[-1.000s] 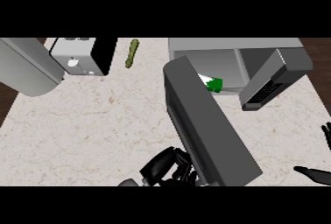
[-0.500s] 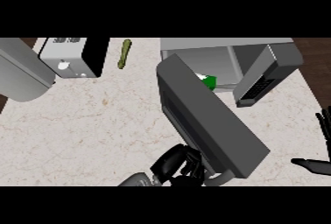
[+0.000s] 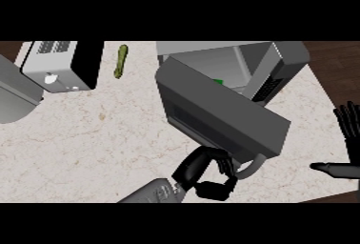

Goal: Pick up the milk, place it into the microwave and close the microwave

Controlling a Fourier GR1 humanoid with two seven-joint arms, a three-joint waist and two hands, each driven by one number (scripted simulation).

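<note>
The grey microwave (image 3: 281, 62) stands at the counter's back right. Its door (image 3: 221, 112) is swung partway round in front of the opening. Of the milk (image 3: 218, 81) only a small green bit shows inside, just past the door's top edge. My left hand (image 3: 204, 172) is below the door's near end, its fingers lying against the door beside the curved grey handle (image 3: 251, 167). It holds nothing. My right hand (image 3: 349, 138) rests open at the right edge, fingers up and thumb pointing left.
A white and black appliance (image 3: 62, 64) sits at the back left. A green vegetable (image 3: 121, 61) lies next to it. A large grey object (image 3: 15, 95) fills the far left. The counter's edge (image 3: 325, 93) runs along the right.
The microwave door has swung further toward the opening and hides more of the milk. My left hand has followed it to the right. The right hand stays at the edge.
</note>
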